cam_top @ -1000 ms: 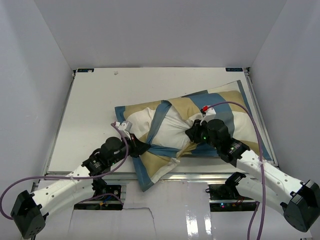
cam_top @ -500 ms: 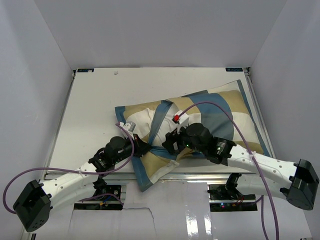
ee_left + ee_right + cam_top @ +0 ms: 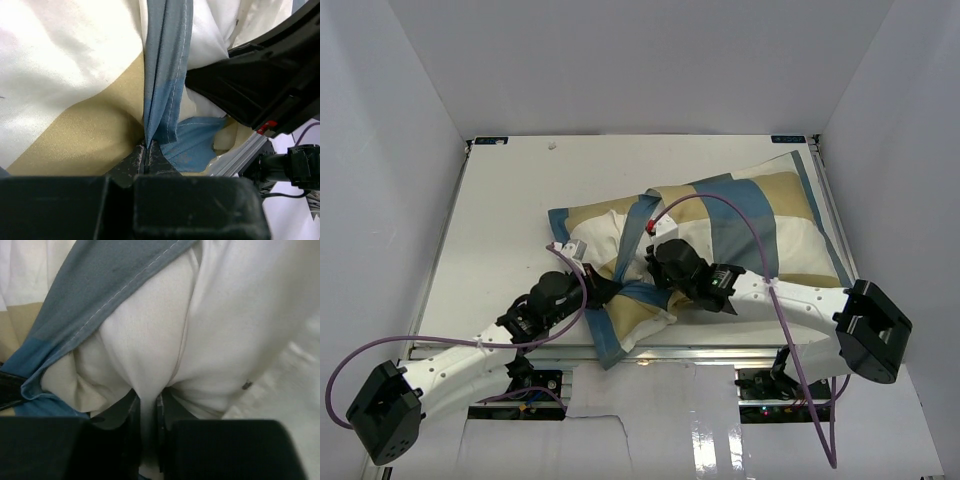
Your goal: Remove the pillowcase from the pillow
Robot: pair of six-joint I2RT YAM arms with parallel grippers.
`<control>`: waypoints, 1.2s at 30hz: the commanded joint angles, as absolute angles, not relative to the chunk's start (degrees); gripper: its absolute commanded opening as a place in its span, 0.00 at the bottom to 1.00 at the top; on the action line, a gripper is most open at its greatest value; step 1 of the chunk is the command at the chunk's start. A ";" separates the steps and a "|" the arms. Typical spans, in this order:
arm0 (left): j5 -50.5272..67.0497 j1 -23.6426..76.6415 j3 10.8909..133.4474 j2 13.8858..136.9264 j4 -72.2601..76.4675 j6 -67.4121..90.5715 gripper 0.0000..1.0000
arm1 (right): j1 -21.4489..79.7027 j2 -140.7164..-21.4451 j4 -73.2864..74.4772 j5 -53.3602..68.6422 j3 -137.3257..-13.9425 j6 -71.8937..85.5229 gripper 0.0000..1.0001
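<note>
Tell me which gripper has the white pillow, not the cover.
The right gripper: it pinches the white pillow; the left gripper clamps the blue edge of the pillowcase.

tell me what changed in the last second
The right pincer swept left across the pillow, opening on the way, and has now closed on a fold of its white fabric, near the left pincer. The left pincer stayed clamped on the pillowcase edge.

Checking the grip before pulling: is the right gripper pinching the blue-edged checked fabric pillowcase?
No, the right gripper pinches a fold of the plain white stuffed pillow, not the pillowcase.
</note>
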State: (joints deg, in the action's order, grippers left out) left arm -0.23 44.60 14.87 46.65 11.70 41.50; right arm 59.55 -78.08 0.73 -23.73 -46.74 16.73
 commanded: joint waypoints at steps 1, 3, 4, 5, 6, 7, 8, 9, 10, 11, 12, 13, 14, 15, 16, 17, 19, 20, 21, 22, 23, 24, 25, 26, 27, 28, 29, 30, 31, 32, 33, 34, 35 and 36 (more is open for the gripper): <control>-2.20 44.74 16.96 45.97 3.00 40.61 0.00 | 53.89 -80.94 0.79 -31.20 -47.11 18.81 0.08; -2.37 44.74 19.14 45.18 -0.24 40.61 0.00 | 51.78 -81.04 0.79 -31.03 -47.20 18.98 0.08; -2.55 44.74 20.03 44.13 -2.53 40.34 0.00 | 48.90 -80.69 0.70 -29.98 -47.28 19.16 0.08; -3.51 44.74 21.00 43.51 -6.20 40.17 0.00 | 47.30 -80.34 0.70 -29.36 -47.29 19.25 0.08; -4.21 44.65 21.96 42.90 -8.50 39.99 0.00 | 45.46 -79.03 0.70 -28.92 -47.37 19.34 0.08; -4.91 44.65 24.06 42.19 -10.44 39.82 0.00 | 43.70 -78.32 0.70 -27.70 -47.55 19.34 0.08; -5.53 44.74 25.04 40.88 -12.46 39.73 0.00 | 40.03 -77.44 0.70 -27.25 -47.64 19.51 0.08; -5.97 44.74 25.92 40.17 -15.70 39.73 0.00 | 38.25 -75.52 0.70 -26.99 -47.72 19.69 0.08; -5.72 44.65 26.80 39.56 -16.69 39.81 0.00 | 36.58 -74.54 0.62 -26.37 -47.81 19.77 0.08; -5.02 44.74 26.89 38.51 -17.48 39.81 0.00 | 33.34 -73.57 0.70 -26.11 -48.07 19.95 0.08; -3.36 44.74 26.72 38.15 -17.84 40.34 0.00 | 31.74 -71.82 0.70 -26.10 -48.16 20.04 0.08; -2.30 44.74 26.20 37.97 -17.58 40.86 0.00 | 28.94 -71.11 0.62 -26.02 -48.25 20.04 0.08; -0.98 44.74 24.80 38.14 -16.36 41.48 0.00 | 27.70 -69.97 0.70 -25.93 -48.60 20.04 0.08; 1.64 44.74 23.65 38.32 -15.22 42.62 0.00 | 26.29 -69.53 0.62 -25.49 -48.69 20.04 0.08; 2.54 44.65 22.34 38.49 -13.81 43.06 0.00 | 23.58 -69.26 0.70 -22.36 -48.87 20.04 0.08; 2.64 44.74 19.45 38.93 -10.84 43.85 0.00 | 22.25 -69.17 0.70 -18.67 -49.39 20.30 0.08; 2.29 44.74 16.37 39.63 -7.14 44.30 0.00 | 20.58 -69.43 0.70 -16.36 -50.01 20.13 0.08; 2.20 44.74 15.74 40.25 -6.25 44.38 0.00 | 20.39 -70.04 0.70 -15.30 -51.05 19.52 0.08; 1.50 44.65 15.21 41.65 -5.46 44.38 0.00 | 20.22 -70.48 0.70 -13.38 -51.85 18.47 0.08; 0.89 44.74 14.86 42.53 -4.84 44.47 0.00 | 20.21 -71.01 0.62 -12.84 -52.64 17.94 0.08; 0.88 44.74 13.90 43.41 -3.96 44.73 0.00 | 20.21 -72.06 0.88 -12.48 -54.56 17.49 0.08; -0.95 44.74 13.28 45.16 -3.09 45.00 0.00 | 20.13 -72.59 1.14 -12.31 -55.54 16.79 0.08; -0.44 44.74 12.49 45.87 -2.03 45.09 0.00 | 19.60 -73.03 1.58 -12.13 -56.50 16.44 0.08; -0.27 44.74 11.18 46.57 -0.46 45.35 0.00 | 19.34 -74.08 2.37 -11.69 -58.43 16.00 0.08; -0.18 44.65 10.47 47.10 1.47 45.44 0.00 | 18.64 -74.53 2.90 -11.52 -59.23 15.91 0.08; -0.35 44.74 9.85 48.07 2.19 45.70 0.00 | 18.28 -74.97 3.25 -11.17 -59.93 15.91 0.08; -0.96 44.74 9.32 48.51 3.50 45.70 0.00 | 18.11 -75.84 3.95 -10.64 -60.46 15.91 0.08; -2.01 44.74 8.71 49.91 3.78 45.79 0.00 | 17.84 -76.02 4.13 -8.72 -60.90 16.08 0.08; -3.15 44.74 8.70 50.79 3.87 45.97 0.00 | 17.84 -76.37 4.57 -7.57 -61.00 16.17 0.08; -4.73 44.74 8.88 51.76 3.95 45.97 0.00 | 17.93 -76.55 5.18 -5.91 -60.82 16.35 0.08; -4.83 44.74 9.49 52.55 4.39 45.88 0.00 | 18.19 -76.38 5.10 -0.58 -59.60 16.43 0.08; -4.40 44.74 9.75 53.95 5.09 45.62 0.00 | 18.80 -76.20 5.01 2.69 -58.98 15.65 0.08; -3.52 44.74 10.10 54.49 6.75 45.18 0.00 | 19.77 -75.16 5.27 4.03 -58.19 15.12 0.08; -3.34 44.74 11.06 54.93 7.29 45.09 0.00 | 22.21 -74.28 5.10 4.04 -57.23 14.42 0.08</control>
State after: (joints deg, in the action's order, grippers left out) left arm -1.41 44.97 13.78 52.71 20.16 48.29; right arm 26.13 -77.45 13.67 16.51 -55.40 20.14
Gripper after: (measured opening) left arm 0.021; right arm 0.111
